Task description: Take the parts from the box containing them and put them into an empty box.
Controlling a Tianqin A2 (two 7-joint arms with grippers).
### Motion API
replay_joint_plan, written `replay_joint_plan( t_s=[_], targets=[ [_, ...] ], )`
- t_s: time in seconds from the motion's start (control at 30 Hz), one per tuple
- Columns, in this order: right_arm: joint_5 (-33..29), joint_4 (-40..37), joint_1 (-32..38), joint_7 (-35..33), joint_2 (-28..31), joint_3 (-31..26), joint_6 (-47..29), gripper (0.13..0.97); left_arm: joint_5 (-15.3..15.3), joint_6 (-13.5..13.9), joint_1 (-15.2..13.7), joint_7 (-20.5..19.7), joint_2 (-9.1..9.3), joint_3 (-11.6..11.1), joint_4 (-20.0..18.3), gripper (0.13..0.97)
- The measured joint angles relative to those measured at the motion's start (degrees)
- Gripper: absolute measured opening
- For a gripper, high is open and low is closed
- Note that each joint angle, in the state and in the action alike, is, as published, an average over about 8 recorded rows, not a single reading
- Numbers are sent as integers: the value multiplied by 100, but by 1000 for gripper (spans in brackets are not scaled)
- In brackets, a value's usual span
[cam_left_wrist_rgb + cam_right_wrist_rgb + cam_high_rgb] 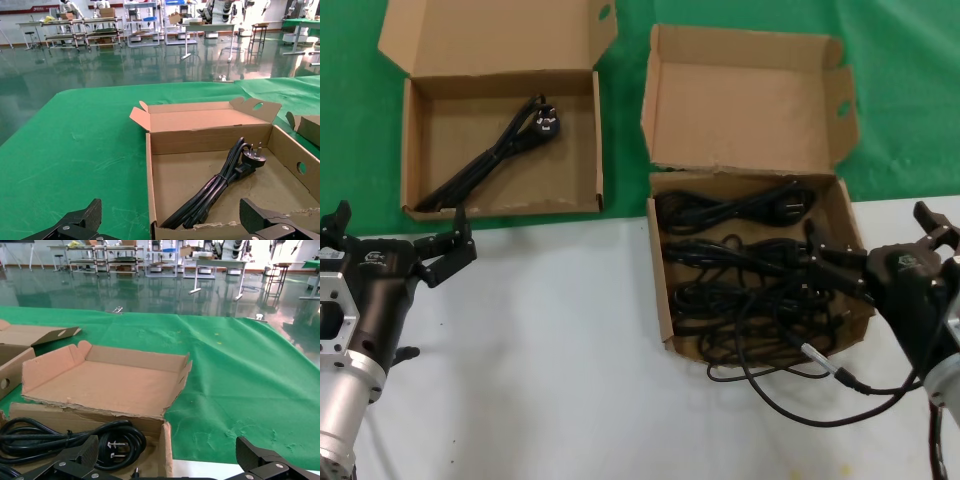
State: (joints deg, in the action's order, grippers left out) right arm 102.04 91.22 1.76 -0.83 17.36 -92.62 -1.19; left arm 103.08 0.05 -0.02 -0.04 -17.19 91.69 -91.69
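Note:
The squarer box (665, 290) with the ragged hinge edge stands at the right and holds several black power cords (750, 270). One cord (790, 385) trails over its front wall onto the white table. The wider, shallow box (412, 150) at the left holds one cord (495, 155), also seen in the left wrist view (220, 182). My right gripper (867, 228) is open and empty, straddling the squarer box's right wall (167, 450), with one finger (75, 460) over a plug (117, 445). My left gripper (400, 225) is open and empty, just in front of the shallow box's front wall (200, 234).
Both boxes have their lids (490, 35) folded back over a green cloth (900, 90). The white table surface (540, 350) lies in front of them. Workshop shelves and tables (100, 30) stand far off across a shiny floor.

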Motion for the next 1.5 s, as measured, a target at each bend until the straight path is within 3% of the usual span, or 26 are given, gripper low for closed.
replay_joint_plan(
  t_s=[1.5],
  targets=[
    [0, 0, 0, 0, 0, 0, 0, 966, 0, 0, 0, 0, 0, 0, 0, 966]
  ],
)
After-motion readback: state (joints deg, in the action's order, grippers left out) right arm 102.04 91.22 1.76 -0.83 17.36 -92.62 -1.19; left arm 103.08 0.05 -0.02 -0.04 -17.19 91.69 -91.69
